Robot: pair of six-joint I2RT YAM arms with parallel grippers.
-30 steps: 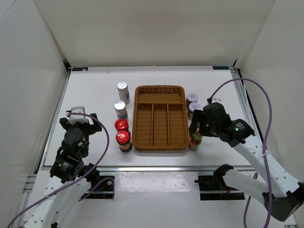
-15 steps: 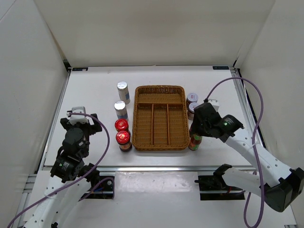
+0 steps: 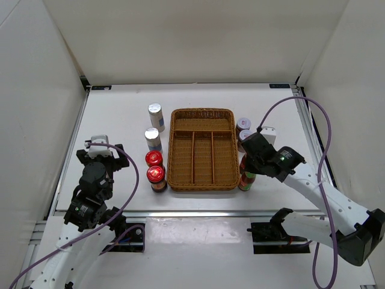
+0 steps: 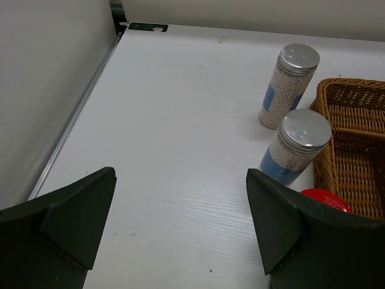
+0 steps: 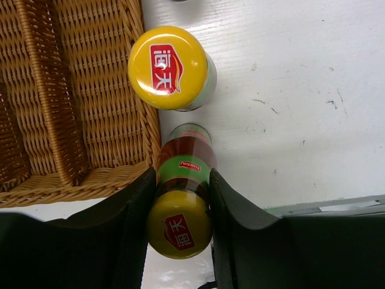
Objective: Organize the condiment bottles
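Plainly, the job is at its very start: none of the eight containers is in the wicker tray (image 3: 203,112), whose compartments hold nothing in any view. At the tray's nine o'clock side, on the table (image 3: 114,114), the two silver-capped shakers (image 3: 153,139) and the two red-lidded jars (image 3: 156,175) stand in a loose line. At its three o'clock side are the grey-lilac-lidded jars (image 3: 243,124), the nearer one partly hidden by the right arm. The right gripper (image 5: 180,201) is clamped on the green neck of a sauce bottle (image 5: 179,224) that stands just outside the tray's five o'clock corner, its base apparently on the table. The second sauce bottle (image 5: 168,67) stands free just beyond it, close against the tray's right wall. The left gripper (image 4: 180,229) hangs with its jaws spread wide and nothing between them, high over bare table well out at the tray's eight o'clock. By this showing, the grasp on the first bottle is made, and lifting and placing it, then all seven others, remains to be done.
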